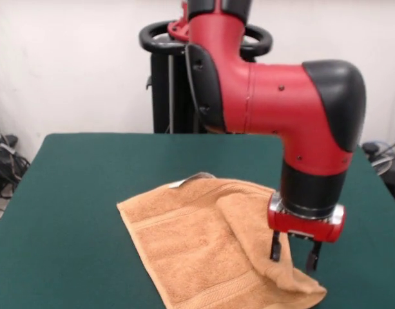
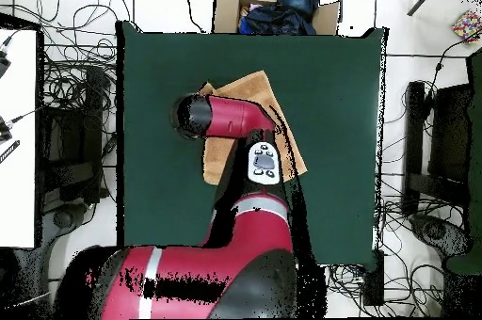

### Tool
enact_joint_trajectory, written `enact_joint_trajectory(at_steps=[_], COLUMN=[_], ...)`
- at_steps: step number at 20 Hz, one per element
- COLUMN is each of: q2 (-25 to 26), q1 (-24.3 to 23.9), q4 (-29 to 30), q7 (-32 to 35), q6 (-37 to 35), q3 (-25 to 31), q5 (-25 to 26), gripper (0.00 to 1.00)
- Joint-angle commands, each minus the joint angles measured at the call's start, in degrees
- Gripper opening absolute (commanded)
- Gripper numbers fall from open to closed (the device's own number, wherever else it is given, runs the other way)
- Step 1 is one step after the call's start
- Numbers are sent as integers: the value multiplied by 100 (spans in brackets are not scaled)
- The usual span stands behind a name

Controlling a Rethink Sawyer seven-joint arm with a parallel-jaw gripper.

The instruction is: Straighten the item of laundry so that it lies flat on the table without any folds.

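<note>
My tool (image 1: 294,254) is spread open, hovering right over the folded-over flap of the towel (image 1: 197,244) on the green worktop (image 1: 81,193), not gripping anything.

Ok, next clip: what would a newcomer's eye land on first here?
The big red and black arm fills the front view, bending down over the table. Below it, the hand hangs open over the folded-over side of the orange-tan towel, which lies on the dark green top with one flap doubled back on itself. From overhead, the arm covers much of the towel.
</note>
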State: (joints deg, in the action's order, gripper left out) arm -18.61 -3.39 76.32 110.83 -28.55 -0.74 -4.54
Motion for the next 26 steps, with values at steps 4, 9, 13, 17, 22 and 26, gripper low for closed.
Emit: enact_joint_trajectory(at_steps=[4, 9, 13, 17, 22, 26], q2=[509, 55, -185, 85, 137, 440], q1=[-147, -107, -12, 151, 801, 1002], q4=[-330, -64, -36, -467, -1269, -1521], q7=[355, 571, 647, 663, 1083, 1367], q6=[-14, -465, -758, -1004, -1664, -1546], q3=[1024, 1071, 857, 578, -824, -1278], q5=[-218, -365, -315, -167, 464, 578], gripper=[100, 100, 100, 100, 100, 100])
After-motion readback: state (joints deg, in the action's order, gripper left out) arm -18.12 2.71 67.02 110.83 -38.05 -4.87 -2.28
